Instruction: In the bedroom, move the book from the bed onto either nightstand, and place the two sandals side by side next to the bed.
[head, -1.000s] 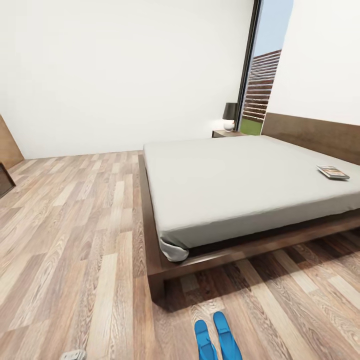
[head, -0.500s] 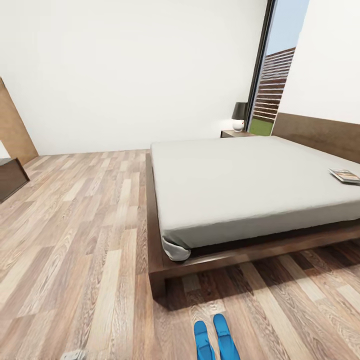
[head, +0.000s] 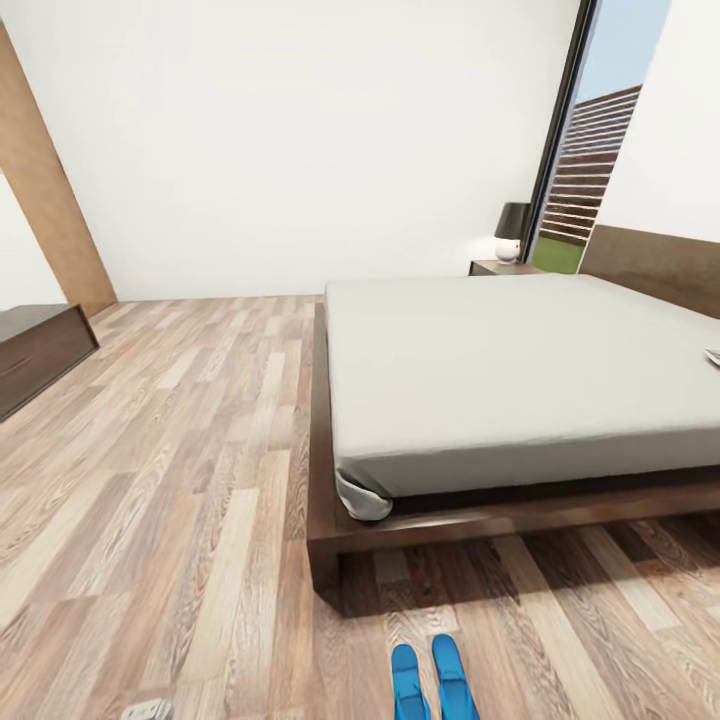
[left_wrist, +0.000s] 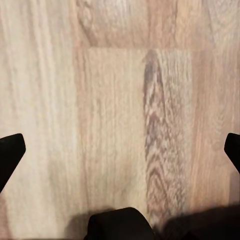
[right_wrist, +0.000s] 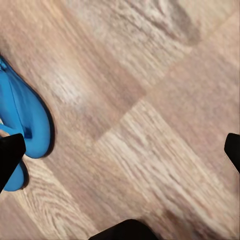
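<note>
The low dark-brown bed (head: 420, 525) with its flat grey mattress takes up the right half of the head view. The book (head: 714, 356) lies on the mattress, cut off by the picture's right edge. A dark nightstand (head: 497, 267) stands at the bed's far corner. The two blue sandals (head: 430, 682) lie side by side on the floor just off the bed's foot corner. My right gripper (right_wrist: 120, 150) hangs open over the floor, with the sandals (right_wrist: 26, 122) beside one fingertip. My left gripper (left_wrist: 120, 150) is open over bare wood planks.
A black-shaded lamp (head: 512, 228) stands on the nightstand in front of a tall window (head: 600, 170). A long low dark bench (head: 40, 350) sits at the left by a wooden panel (head: 50, 190). Wood-plank floor (head: 170, 450) stretches left of the bed.
The whole head view has swung to the left, so the bed, nightstand and book sit further right in the picture and more of the bench has come into view. No object has moved.
</note>
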